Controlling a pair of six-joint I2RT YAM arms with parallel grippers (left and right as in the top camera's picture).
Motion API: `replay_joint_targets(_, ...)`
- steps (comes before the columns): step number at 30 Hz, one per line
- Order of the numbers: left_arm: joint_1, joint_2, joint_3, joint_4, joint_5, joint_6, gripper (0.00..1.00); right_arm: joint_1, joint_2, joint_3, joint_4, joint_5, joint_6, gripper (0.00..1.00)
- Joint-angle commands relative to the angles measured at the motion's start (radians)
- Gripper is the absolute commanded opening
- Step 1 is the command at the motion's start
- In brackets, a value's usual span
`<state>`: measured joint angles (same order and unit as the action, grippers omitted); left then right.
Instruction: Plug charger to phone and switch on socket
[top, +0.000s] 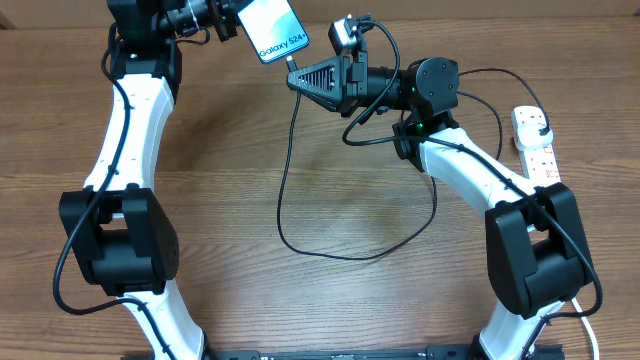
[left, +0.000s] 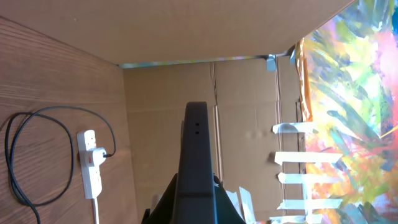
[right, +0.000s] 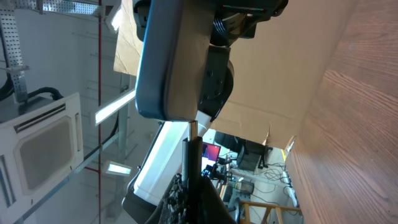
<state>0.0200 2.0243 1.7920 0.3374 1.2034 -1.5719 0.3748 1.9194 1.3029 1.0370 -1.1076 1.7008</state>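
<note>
Left pincer (top: 240, 25) is clamping one end of the phone (top: 280, 35) and holding it up off the table (top: 330, 310). The lit screen is facing the overhead camera, and the free end is sticking out past the fingertips toward the right pincer (top: 297, 80).

Right pincer is pinching tight on the charger (top: 282, 190) just behind its connector tip (top: 292, 62), with the tip poking out ahead of the fingers. In the right wrist view the tip (right: 193, 129) is sitting straight ahead of that pincer (right: 189, 180) and meeting the phone's (right: 165, 62) bottom edge. It is possibly seated already; the angle is too poor to say.

Cable is trailing behind the right pincer, looping over the table and running to the socket (top: 535, 150) well behind it, beside that arm. The white plug (top: 543, 133) is sitting in the socket. In the left wrist view the socket (left: 90, 168) is lying far off to the side of the pincer.
</note>
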Motion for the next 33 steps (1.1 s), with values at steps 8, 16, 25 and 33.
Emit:
replay_joint_targets(8,0.004,-0.017,0.019,0.012,0.016,0.027,0.04,0.003,-0.029,0.015,0.039,0.007,-0.006,0.04)
replay_joint_targets(16,-0.002,-0.017,0.019,0.012,0.018,0.023,0.05,0.003,-0.029,0.015,0.039,0.008,-0.006,0.04)
replay_joint_targets(25,-0.009,-0.017,0.019,0.012,0.020,0.024,0.04,0.003,-0.029,0.015,0.039,0.008,-0.006,0.04)
replay_joint_targets(33,-0.016,-0.017,0.019,0.012,0.021,0.024,0.04,0.003,-0.029,0.015,0.039,0.008,-0.006,0.04)
